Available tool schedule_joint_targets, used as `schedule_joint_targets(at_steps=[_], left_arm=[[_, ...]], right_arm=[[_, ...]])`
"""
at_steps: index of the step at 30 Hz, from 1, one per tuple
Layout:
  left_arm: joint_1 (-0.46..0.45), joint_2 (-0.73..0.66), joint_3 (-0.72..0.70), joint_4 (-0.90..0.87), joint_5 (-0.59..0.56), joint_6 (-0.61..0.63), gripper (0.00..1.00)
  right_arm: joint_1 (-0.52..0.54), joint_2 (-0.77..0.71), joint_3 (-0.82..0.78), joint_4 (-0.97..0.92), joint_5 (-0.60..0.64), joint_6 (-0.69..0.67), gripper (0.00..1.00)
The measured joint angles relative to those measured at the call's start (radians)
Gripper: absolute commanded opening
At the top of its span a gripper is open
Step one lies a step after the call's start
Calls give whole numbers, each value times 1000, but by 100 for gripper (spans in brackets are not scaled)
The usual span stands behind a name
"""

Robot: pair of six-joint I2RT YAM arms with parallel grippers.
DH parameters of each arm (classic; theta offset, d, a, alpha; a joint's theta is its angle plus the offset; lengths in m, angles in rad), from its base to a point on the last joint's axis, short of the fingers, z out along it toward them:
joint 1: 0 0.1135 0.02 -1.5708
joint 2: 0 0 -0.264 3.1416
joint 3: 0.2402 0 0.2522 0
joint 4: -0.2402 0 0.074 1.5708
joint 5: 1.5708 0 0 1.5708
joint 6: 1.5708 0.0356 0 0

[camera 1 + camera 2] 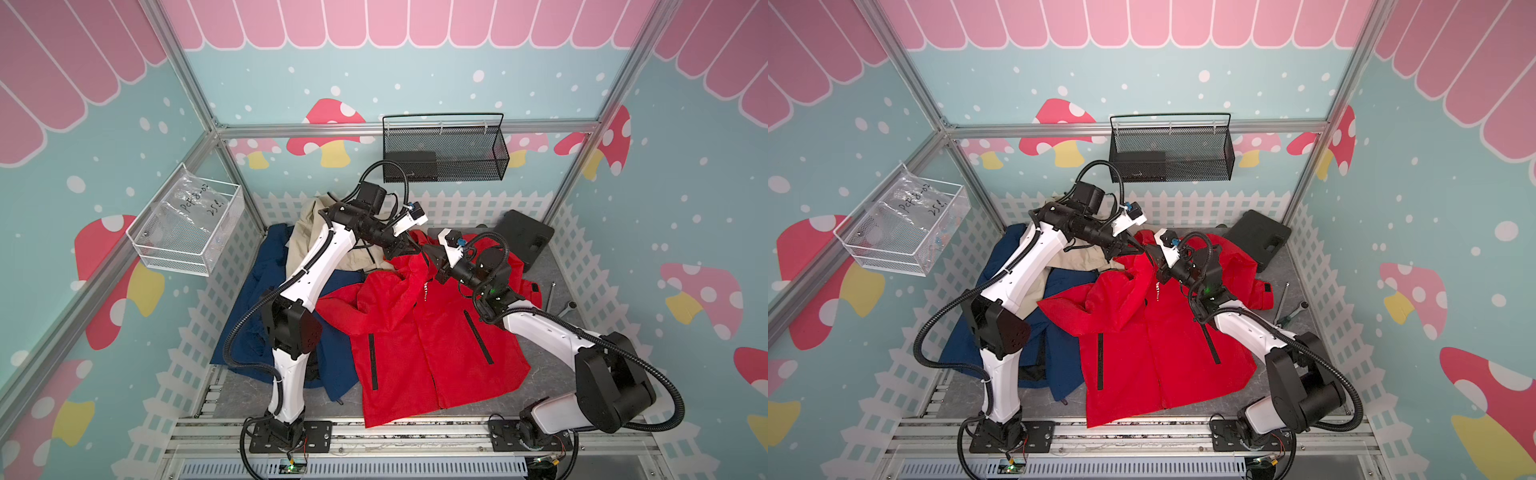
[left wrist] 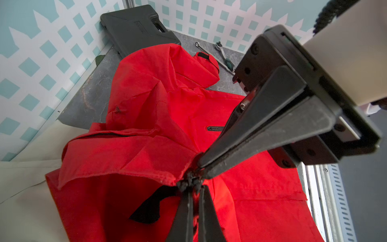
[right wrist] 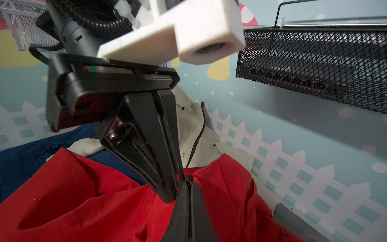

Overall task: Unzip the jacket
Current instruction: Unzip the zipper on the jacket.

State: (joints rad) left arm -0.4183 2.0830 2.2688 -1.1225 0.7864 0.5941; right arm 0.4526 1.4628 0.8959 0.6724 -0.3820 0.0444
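- The red jacket (image 1: 415, 332) lay flat on the grey table (image 1: 555, 286), front side up, in the middle between the two arms.
- Its bottom edge was near the robot, and its collar end was at the far side.
- The collar end was pulled up off the table.
- The left gripper (image 2: 193, 185) was squeezed tight on the red jacket, right at the top of the zip (image 2: 187, 182).
- The right gripper (image 3: 188, 184) was also pinched tight on the red jacket at that same spot.
- The tips of the two grippers were touching or almost touching.
- I could not tell which one had the little zip pull, because the tips hid it.
- The front of the red jacket looked closed all the way down.
- A blue jacket (image 1: 249, 324) lay just beside the red jacket, partly under it.
- A beige jacket (image 1: 303, 232) lay behind the blue one.
- A black case (image 1: 525, 237) sat in the far corner.
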Motion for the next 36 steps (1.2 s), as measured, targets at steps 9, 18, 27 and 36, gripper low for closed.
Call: schedule_joint_targets(at_steps=[9,18,27,36], left_arm=[[13,56,140,-29,57,-103,0],[14,83,203,-27,47,-214,0],[14,87,206,-11,45,-281,0],[17,52,121,40,63,-217,0]], right_arm=[[0,0,0,69,46,-87,0],[6,-26,-39,113,97,-95,0],[7,-26,-40,116,106,-5,0],[-1,-24,-13,67,72,-71,5]])
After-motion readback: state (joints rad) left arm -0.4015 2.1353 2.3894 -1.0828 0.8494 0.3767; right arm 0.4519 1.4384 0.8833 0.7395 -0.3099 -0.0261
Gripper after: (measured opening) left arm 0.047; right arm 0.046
